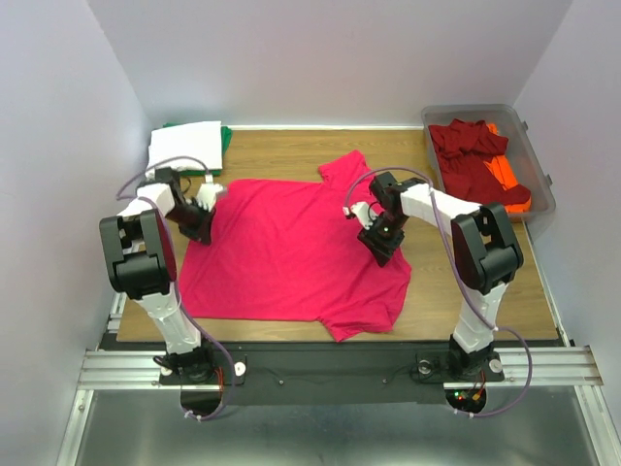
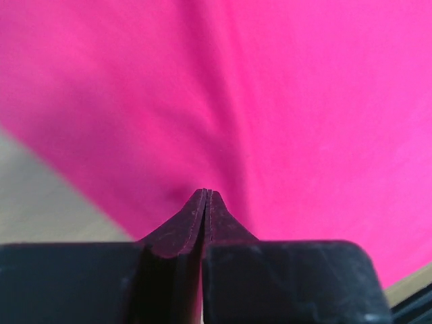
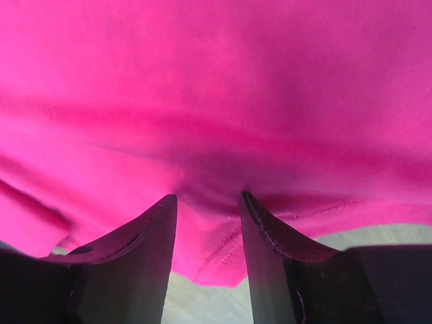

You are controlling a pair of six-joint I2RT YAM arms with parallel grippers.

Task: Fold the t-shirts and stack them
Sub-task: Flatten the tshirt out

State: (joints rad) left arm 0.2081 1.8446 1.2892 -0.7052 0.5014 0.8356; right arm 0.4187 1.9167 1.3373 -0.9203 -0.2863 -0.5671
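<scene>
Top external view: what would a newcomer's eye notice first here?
The pink t-shirt spread across the middle of the table, with the left end effector at its left edge and the right end effector at its right side. Next, the clear bin at the far right, holding dark red and orange shirts.

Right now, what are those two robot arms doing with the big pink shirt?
They are spreading it out. The pink t-shirt lies spread on the table. The left tool is shut and empty over the cloth near its left edge. The right tool stands open over a stitched edge on the right side. A white t-shirt sits folded at the back left. The dark red and orange t-shirts lie in the bin.
</scene>
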